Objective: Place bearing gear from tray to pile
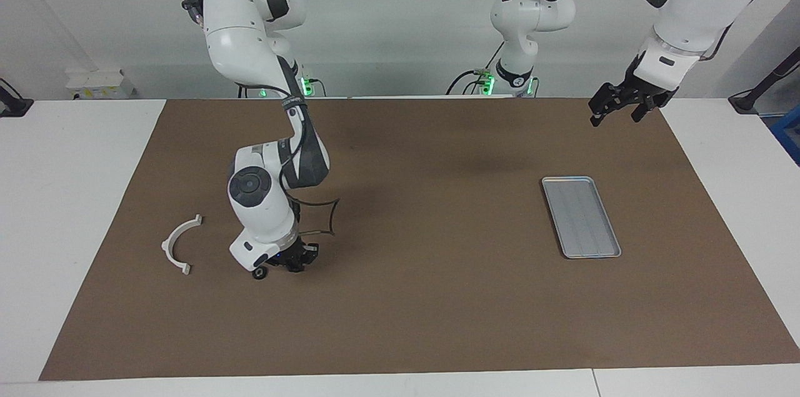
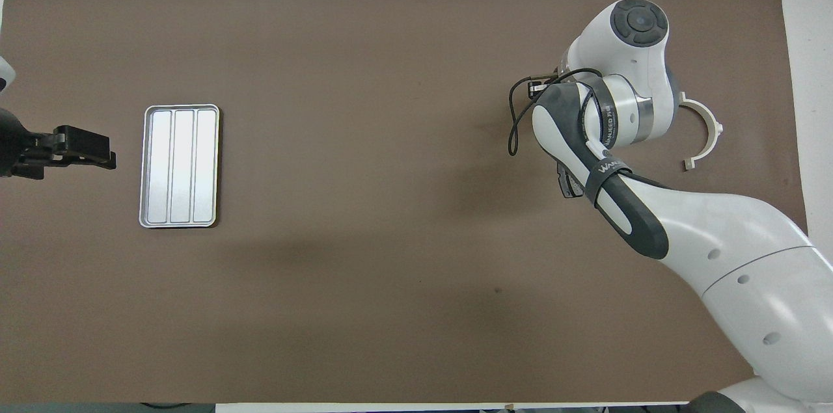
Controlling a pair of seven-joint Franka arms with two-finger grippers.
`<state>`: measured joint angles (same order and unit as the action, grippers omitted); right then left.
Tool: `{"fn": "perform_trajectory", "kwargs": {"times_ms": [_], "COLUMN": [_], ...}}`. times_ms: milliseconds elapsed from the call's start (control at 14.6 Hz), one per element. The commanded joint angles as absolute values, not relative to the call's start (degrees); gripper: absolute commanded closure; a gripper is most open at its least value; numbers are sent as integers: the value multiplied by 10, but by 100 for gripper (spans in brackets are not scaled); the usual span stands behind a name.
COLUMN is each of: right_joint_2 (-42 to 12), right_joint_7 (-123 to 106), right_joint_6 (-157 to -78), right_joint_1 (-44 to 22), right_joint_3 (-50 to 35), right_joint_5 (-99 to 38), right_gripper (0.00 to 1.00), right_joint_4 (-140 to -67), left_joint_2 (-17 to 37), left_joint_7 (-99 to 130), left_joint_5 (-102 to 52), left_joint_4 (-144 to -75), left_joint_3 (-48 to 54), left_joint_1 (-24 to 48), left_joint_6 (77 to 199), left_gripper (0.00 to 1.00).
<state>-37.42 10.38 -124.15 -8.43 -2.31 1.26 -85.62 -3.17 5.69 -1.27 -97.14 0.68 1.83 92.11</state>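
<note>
Overhead view: tray (image 2: 179, 166), long axis toward and away from robots; left gripper (image 2: 78, 147) wide, right gripper (image 1: 294, 259) pinched closed.

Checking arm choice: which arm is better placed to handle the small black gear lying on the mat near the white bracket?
Right. The right end effector, shut, sits low just beside the bearing gear; the left end effector hangs open up at the tray's end of the table, well away.

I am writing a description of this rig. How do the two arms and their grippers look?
Both arms have glossy white shells with dark grey joint sections and round grey caps. The right arm carries a thin black cable and a dark band with white lettering. The left gripper and right gripper are black.
</note>
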Motion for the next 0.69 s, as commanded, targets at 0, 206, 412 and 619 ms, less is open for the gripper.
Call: {"fn": "perform_trajectory", "kwargs": {"times_ms": [0,206,412,619], "right_joint_2": [-356,-354,-350,-349], "right_joint_7": [92,93,92,90], "right_joint_6": [-1252,-1245,-1244,-1248], "right_joint_1": [-74,-79,-74,-74], "right_joint_3": [-33,-31,-31,-31], "right_joint_5": [4,5,6,11], "right_gripper": [100,0,0,0], "right_joint_4": [-883,-878,-878,-876], "left_joint_2": [-41,-40,-41,-41], "left_joint_7": [55,55,55,55], "left_joint_5": [-11,-11,-11,-11], "left_joint_4": [-978,-978,-978,-978], "left_joint_3": [13,13,13,13], "left_joint_1": [11,11,11,11], "left_joint_6": [914,915,915,915], "left_gripper": [0,0,0,0]}}
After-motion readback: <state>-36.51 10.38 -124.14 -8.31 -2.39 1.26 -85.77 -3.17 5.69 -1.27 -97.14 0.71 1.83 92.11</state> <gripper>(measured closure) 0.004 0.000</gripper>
